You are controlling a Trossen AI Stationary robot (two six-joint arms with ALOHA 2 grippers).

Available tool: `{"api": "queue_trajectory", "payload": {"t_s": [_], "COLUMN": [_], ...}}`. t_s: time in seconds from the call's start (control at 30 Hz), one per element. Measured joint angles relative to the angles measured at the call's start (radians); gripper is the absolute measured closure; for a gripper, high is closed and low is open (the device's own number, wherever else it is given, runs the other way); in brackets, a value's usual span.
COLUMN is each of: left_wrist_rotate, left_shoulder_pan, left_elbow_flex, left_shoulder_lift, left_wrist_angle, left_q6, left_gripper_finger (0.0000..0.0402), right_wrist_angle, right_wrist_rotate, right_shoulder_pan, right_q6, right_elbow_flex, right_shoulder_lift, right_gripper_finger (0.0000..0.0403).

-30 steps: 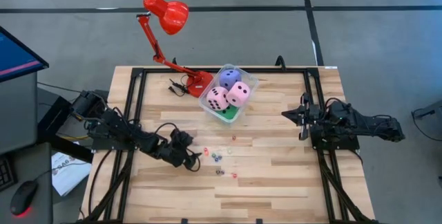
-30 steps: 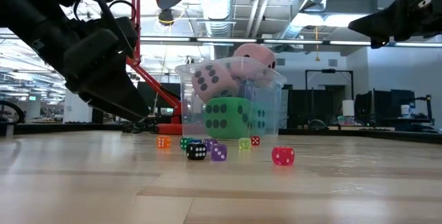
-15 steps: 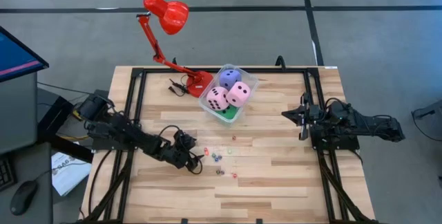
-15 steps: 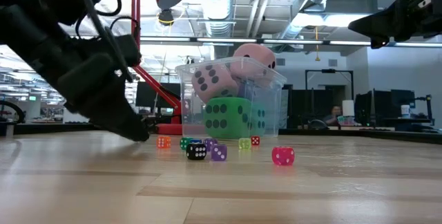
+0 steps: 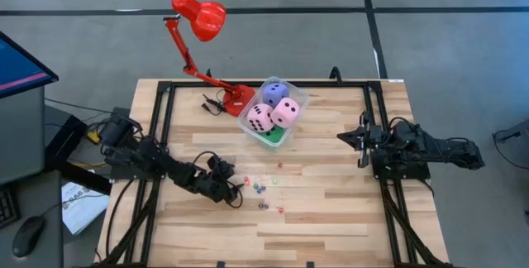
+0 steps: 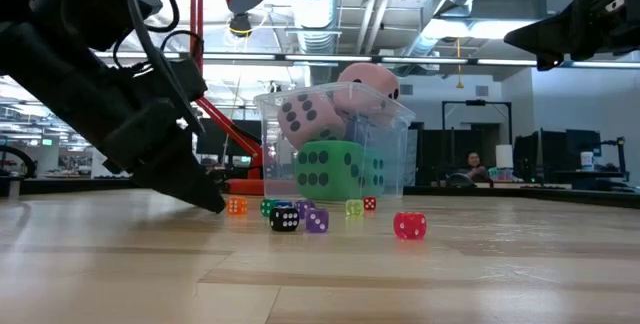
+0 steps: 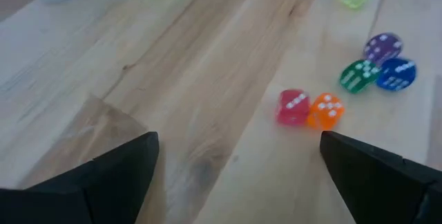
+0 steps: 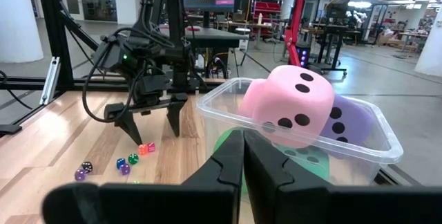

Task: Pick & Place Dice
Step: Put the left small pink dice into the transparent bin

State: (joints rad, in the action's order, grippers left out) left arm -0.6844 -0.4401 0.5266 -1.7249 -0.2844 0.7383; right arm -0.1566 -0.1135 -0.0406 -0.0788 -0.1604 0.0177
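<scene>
Several tiny coloured dice (image 5: 263, 189) lie scattered on the wooden table. In the left wrist view a red die (image 7: 293, 106) and an orange die (image 7: 325, 110) sit side by side, with green, blue and purple ones (image 7: 378, 68) beyond them. My left gripper (image 7: 238, 175) is open and low over the table, just short of the red and orange pair (image 8: 146, 148); it also shows as my left gripper (image 6: 205, 192) in the low view. A clear tub (image 5: 291, 123) holds two pink soft dice (image 5: 259, 117), a purple-blue one (image 5: 275, 94) and a green one (image 6: 327, 170). My right gripper (image 5: 347, 138) hangs shut at the table's right.
A red desk lamp (image 5: 201, 18) stands at the far left on its base (image 5: 238, 96), beside the tub. A black frame (image 5: 162, 127) runs along the table's sides. A black die (image 6: 285, 219) and a larger red die (image 6: 409, 226) lie nearest the low camera.
My left gripper has come down close to the table and moved a little toward the tiny dice. The dice and the tub have stayed where they were.
</scene>
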Motion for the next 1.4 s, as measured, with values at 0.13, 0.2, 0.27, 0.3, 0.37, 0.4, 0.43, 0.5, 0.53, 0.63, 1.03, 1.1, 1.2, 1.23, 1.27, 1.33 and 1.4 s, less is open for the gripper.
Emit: {"api": "queue_trajectory", "payload": {"t_s": [0.13, 0.2, 0.27, 0.3, 0.37, 0.4, 0.43, 0.5, 0.53, 0.63, 1.03, 1.1, 1.2, 1.23, 1.27, 1.33, 1.4], "left_wrist_rotate": [-0.028, -0.033, -0.033, -0.033, -0.042, -0.051, -0.064, -0.069, -0.072, -0.076, -0.035, -0.015, 0.004, 0.004, 0.004, -0.003, -0.01], "left_shoulder_pan": [0.009, 0.01, 0.01, 0.01, 0.01, 0.01, 0.011, 0.018, 0.02, 0.025, 0.027, 0.027, 0.026, 0.027, 0.027, 0.027, 0.027], "left_elbow_flex": [0.0, 0.0, 0.0, 0.0, -0.001, -0.001, -0.001, -0.001, -0.001, -0.001, -0.001, -0.001, -0.001, -0.001, -0.001, -0.001, -0.001], "left_shoulder_lift": [-0.034, -0.042, -0.042, -0.042, -0.043, -0.043, -0.043, -0.043, -0.043, -0.043, -0.043, -0.043, -0.043, -0.043, -0.043, -0.043, -0.043], "left_wrist_angle": [-0.076, -0.096, -0.101, -0.104, -0.121, -0.133, -0.142, -0.154, -0.163, -0.212, -0.206, -0.206, -0.204, -0.199, -0.191, -0.163, -0.134], "left_q6": [-0.001, -0.001, -0.001, -0.001, 0.0, 0.001, 0.001, 0.001, 0.001, 0.001, -0.078, -0.079, -0.079, -0.079, -0.079, -0.075, -0.056], "left_gripper_finger": [0.0009, 0.0009, 0.0009, 0.0009, 0.0009, 0.0009, 0.0009, 0.0009, 0.0009, 0.0009, 0.0009, 0.0009, 0.0009, 0.0009, 0.0009, 0.0009, 0.0009], "right_wrist_angle": [-0.001, -0.001, -0.001, -0.001, -0.001, -0.001, -0.001, -0.001, -0.001, -0.001, -0.001, -0.001, -0.001, -0.001, -0.001, -0.001, -0.001], "right_wrist_rotate": [0.0, 0.0, 0.0, 0.0, 0.0, 0.0, 0.0, 0.0, 0.0, 0.0, 0.0, 0.0, 0.0, 0.0, 0.0, 0.0, 0.0], "right_shoulder_pan": [0.0, 0.0, 0.0, 0.0, 0.0, 0.0, 0.0, 0.0, 0.0, 0.0, 0.0, 0.0, 0.0, 0.0, 0.0, 0.0, 0.0], "right_q6": [0.0, 0.0, 0.0, 0.0, 0.0, 0.0, 0.0, 0.0, 0.0, 0.0, 0.0, 0.0, 0.0, 0.0, 0.0, 0.0, 0.0], "right_elbow_flex": [0.0, 0.0, 0.0, 0.0, 0.0, 0.0, 0.0, 0.0, 0.0, 0.0, 0.0, 0.0, 0.0, 0.0, 0.0, 0.0, 0.0], "right_shoulder_lift": [0.0, 0.0, 0.0, 0.0, 0.0, 0.0, 0.0, 0.0, 0.0, 0.0, 0.0, 0.0, 0.0, 0.0, 0.0, 0.0, 0.0], "right_gripper_finger": [0.0394, 0.0394, 0.0394, 0.0394, 0.0394, 0.0394, 0.0394, 0.0394, 0.0394, 0.0394, 0.0394, 0.0394, 0.0394, 0.0394, 0.0394, 0.0394, 0.0394]}}
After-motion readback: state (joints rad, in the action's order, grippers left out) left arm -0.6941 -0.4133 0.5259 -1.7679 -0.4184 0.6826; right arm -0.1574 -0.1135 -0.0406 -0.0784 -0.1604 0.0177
